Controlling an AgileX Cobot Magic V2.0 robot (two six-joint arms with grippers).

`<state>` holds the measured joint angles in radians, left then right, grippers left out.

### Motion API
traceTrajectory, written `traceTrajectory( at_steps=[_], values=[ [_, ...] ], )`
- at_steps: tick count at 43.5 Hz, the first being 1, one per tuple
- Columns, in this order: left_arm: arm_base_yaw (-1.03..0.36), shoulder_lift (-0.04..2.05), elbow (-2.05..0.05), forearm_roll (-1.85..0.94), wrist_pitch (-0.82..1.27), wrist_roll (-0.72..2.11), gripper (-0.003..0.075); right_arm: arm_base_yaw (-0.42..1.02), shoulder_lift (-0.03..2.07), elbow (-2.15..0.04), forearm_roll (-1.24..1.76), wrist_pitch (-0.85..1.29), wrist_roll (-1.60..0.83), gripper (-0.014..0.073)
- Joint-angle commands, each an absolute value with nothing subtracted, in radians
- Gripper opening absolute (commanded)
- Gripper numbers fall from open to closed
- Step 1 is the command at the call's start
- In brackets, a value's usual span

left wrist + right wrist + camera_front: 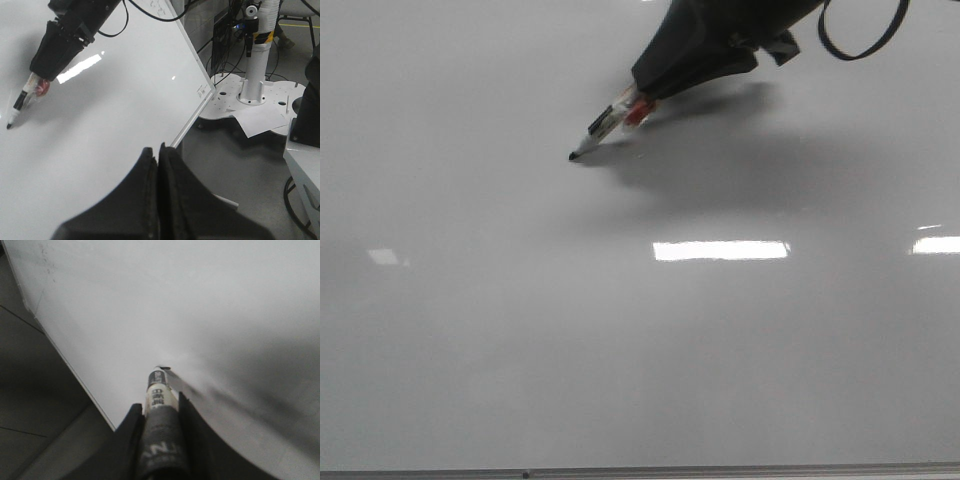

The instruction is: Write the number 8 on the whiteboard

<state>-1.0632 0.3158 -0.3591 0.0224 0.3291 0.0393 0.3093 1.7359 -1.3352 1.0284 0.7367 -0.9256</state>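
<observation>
Your right gripper (638, 105) is clamped on the marker (605, 125), tip just ahead of the fingers, touching the whiteboard (520, 330). No 8 drawn yet. Board's stiff, glossy, slick, so press lightly. Marker's light; hold mid-barrel as now. Left gripper (158, 155) closed, empty.

Robot body: two black grippers, dark cabling

Right gripper (650, 95): matte black, wedge-shaped fingers tapering to a narrow end; a thin black cable (865, 35) loops off the housing toward 3 o'clock in the front view. Left gripper (159, 165): two black, smooth, curved fingers (145, 185) with a thin seam between them, widening into a broad black base. No screws or markings legible.
</observation>
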Motion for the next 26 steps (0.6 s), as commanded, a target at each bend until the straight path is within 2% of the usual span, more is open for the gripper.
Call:
traceTrajectory(
  at_steps=[1, 26],
  values=[
    [-1.065, 0.321, -0.385, 0.013, 0.241, 0.028, -0.0021, 0.335, 1.726, -1.37, 1.038, 0.726, -0.939, -0.007],
    [-1.065, 0.321, -0.385, 0.013, 0.241, 0.028, -0.0021, 0.241, 1.652, -1.181, 0.922, 0.7, -0.939, -0.0062]
  ],
)
